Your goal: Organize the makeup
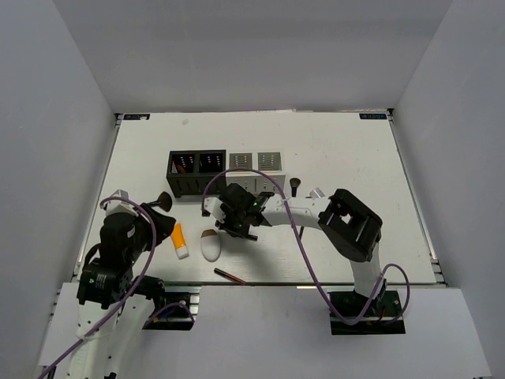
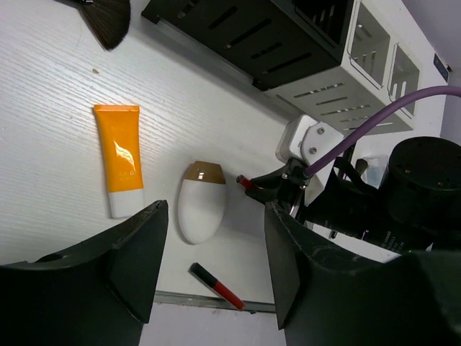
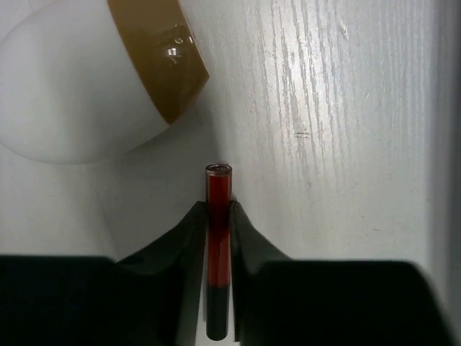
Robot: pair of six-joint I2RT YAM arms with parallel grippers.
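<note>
Red stick (image 3: 218, 249) pinched in my right gripper (image 3: 218, 210), jaws nearly closed, just beside egg (image 3: 86, 79). I see left gripper (image 2: 216, 216) jaws apart, holding nothing.

We log the right arm (image 1: 351, 225) bent at its elbow, forearm stretched toward 9 o'clock. The right gripper (image 3: 218, 209) sits low, jaws pinched on a thin dark-red stick (image 3: 218, 186). The left arm (image 1: 118, 237) is folded close above its base. The left gripper (image 2: 216, 252) aims toward 1 o'clock, jaws standing wide apart.
</note>
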